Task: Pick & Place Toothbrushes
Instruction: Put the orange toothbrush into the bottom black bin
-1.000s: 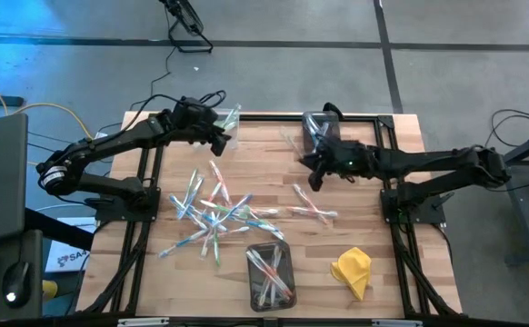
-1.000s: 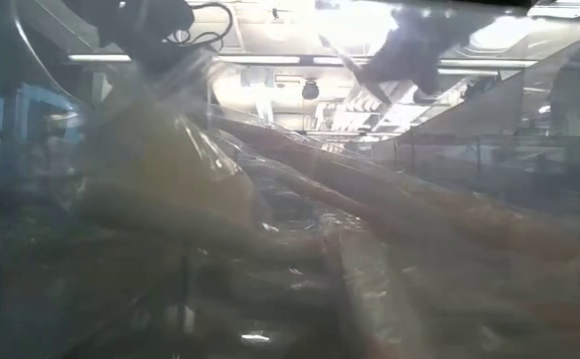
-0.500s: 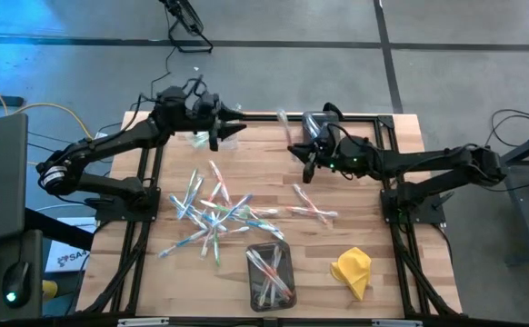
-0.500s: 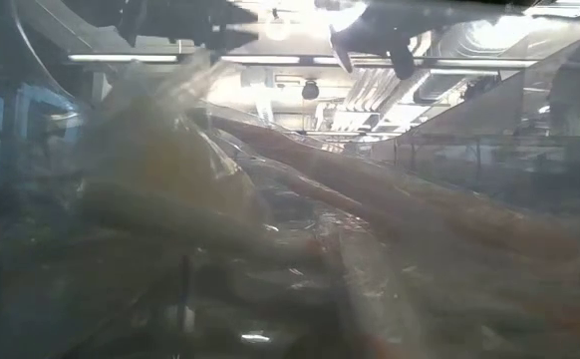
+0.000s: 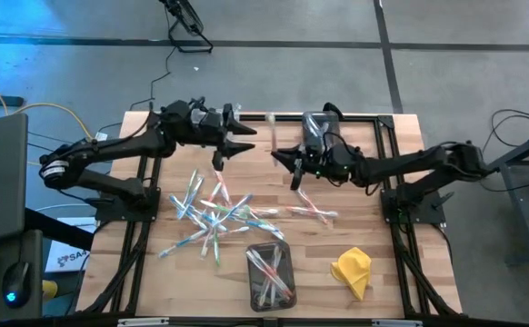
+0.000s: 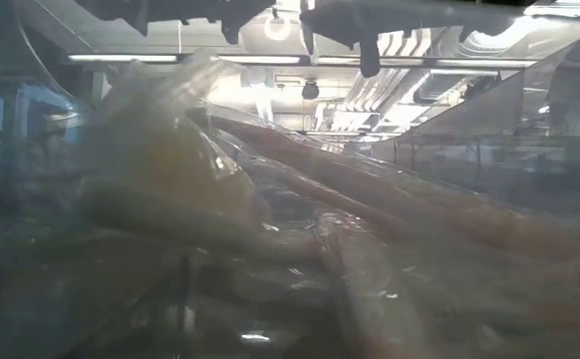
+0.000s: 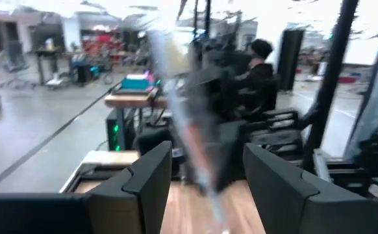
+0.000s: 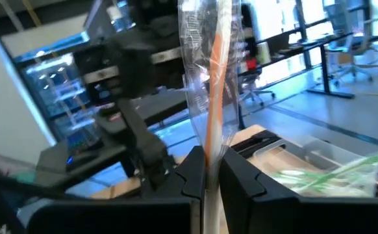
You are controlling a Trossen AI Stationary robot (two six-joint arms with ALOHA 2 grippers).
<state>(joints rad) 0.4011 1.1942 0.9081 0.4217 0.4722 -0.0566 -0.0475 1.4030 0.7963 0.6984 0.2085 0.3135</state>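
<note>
Right wrist view: a wrapped toothbrush [image 8: 214, 97] is clamped upright in the right pincer [image 8: 212, 170] near the surface's far edge, facing the left pincer [image 5: 239, 138], held apart close beside it.

Wooden table [image 5: 374, 232] carries toothbrushes [image 5: 214, 211], bins [image 5: 271, 272], cloth [image 5: 353, 270].

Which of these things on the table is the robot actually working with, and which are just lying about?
Part of the job:
- wrapped toothbrush pinched in the right gripper
- pile of toothbrushes mid-table
- dark tray with toothbrushes in it
- clear bin at the far edge
- left gripper, open, facing the right one

Just lying about:
- yellow cloth
- person in the room behind
</note>
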